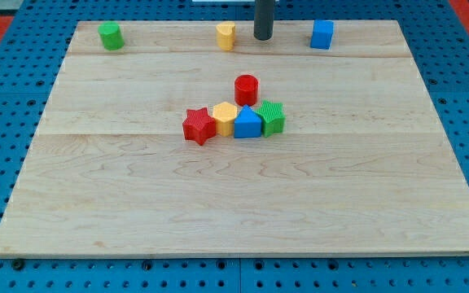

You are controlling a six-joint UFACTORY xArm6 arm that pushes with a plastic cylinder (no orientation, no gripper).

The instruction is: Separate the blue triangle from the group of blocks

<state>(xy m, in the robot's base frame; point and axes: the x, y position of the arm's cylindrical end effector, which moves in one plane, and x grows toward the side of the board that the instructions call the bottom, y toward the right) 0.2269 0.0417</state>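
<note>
The bare near edge of the counter (243,236) is noted first, at the view's bottom; nothing rests on that half of the wood. A cluster is recorded near the middle: red star (199,127), yellow block (225,119) of roughly hexagonal shape, blue triangle (247,124) and green block (272,117) are set in a row, each touching the next, with a red cylinder (246,88) just behind, toward the view's top. The blue triangle is thus hemmed in, yellow on the view's left, green on the view's right, red cylinder just above. Along the top edge a green cylinder (111,36), a yellow block of rounded shape (226,35) and a blue cube (322,34) are seen, well apart from the cluster. No pincer is fitted, so no open or closed state applies; only my tip (263,37) is seen, between the top yellow block and the blue cube. The triangle lies from the tip toward the view's bottom, slightly left, with the red cylinder almost in line between them. A straight push down is judged likely to carry the cylinder along; only the triangle's bottom side is seen to be open.
</note>
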